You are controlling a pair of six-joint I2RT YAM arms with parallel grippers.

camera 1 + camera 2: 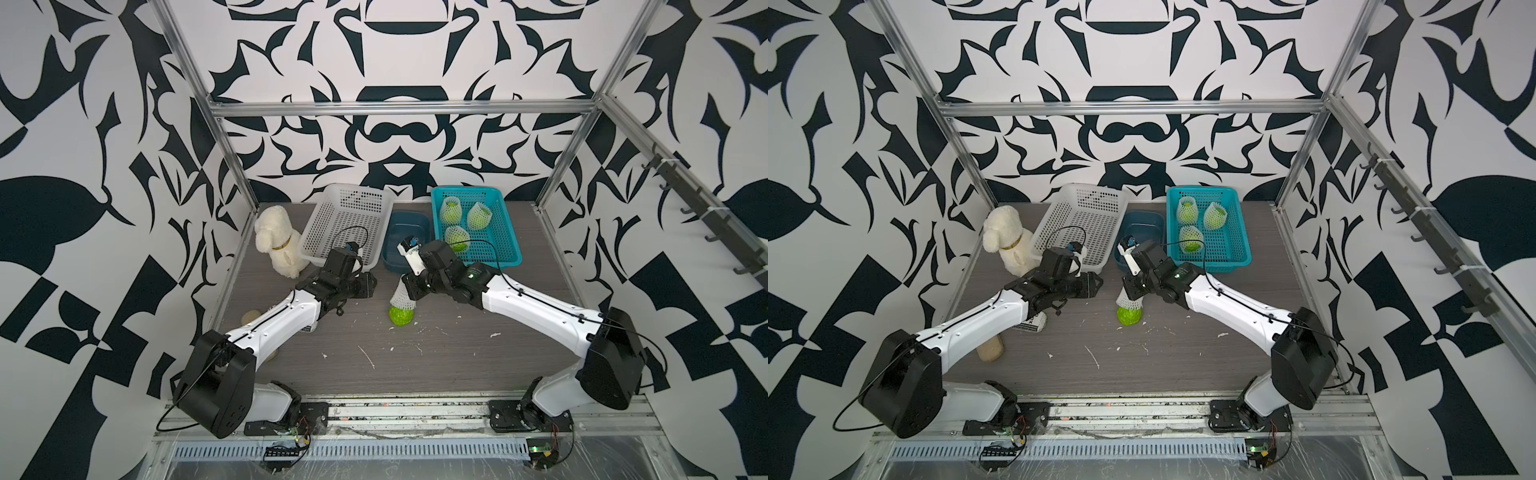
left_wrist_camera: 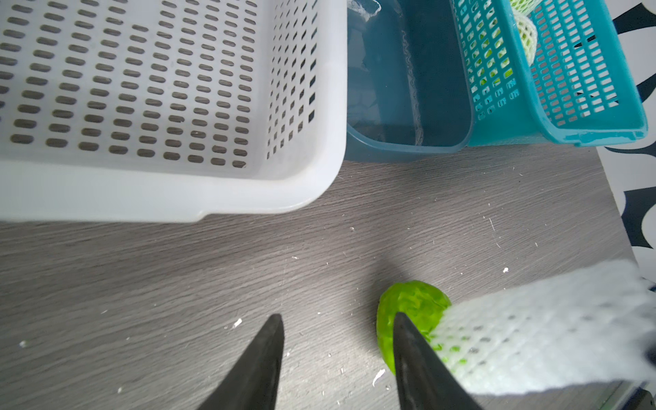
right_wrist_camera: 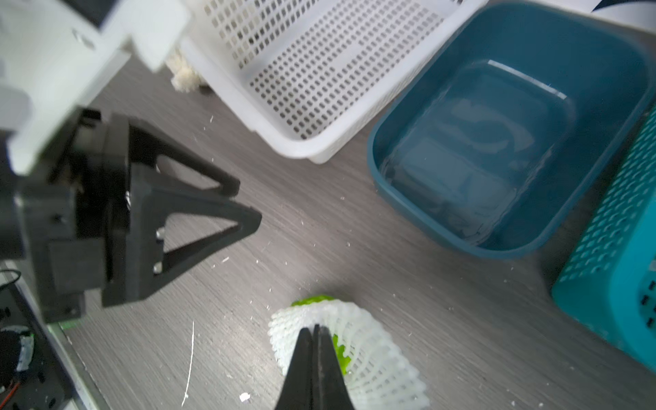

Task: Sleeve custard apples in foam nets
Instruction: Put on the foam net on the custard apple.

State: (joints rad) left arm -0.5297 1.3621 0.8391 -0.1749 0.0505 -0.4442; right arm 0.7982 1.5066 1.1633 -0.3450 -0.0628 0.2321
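at the middle of the table (image 1: 457,353), one custard apple (image 1: 402,318), resting on the wood, lower half bare green. pulled over its upper half, a foam net (image 1: 400,296), rising from the fruit as a narrowing white tube. clamped on the net's upper rim, the right gripper (image 3: 315,332), jaws pressed together with only mesh between them, arm reaching in from 4 o'clock. near the fruit at its 10 o'clock, apart from it in both top views, the left gripper (image 2: 338,316), jaws parted to a middling gap, gripping nothing, arm reaching in from 8 o'clock.

at 1 o'clock of the table, a teal basket (image 1: 510,249) with three sleeved custard apples (image 1: 451,210) (image 1: 478,216) (image 1: 457,239), each in its own white net. at 12 o'clock, just beside the teal basket, a dark blue tub (image 1: 390,266); contents hard to tell. at 11 o'clock, touching the tub's side or nearly so, a white perforated basket (image 1: 316,224). at 10 o'clock, a cream plush dog (image 1: 278,241), sitting upright just beside the white basket. at 8 o'clock, partly under the left arm, a cream rounded thing (image 1: 990,349), too hidden to name. strewn over the wood from 5 to 7 o'clock of the bare fruit, small white scraps (image 1: 368,356).
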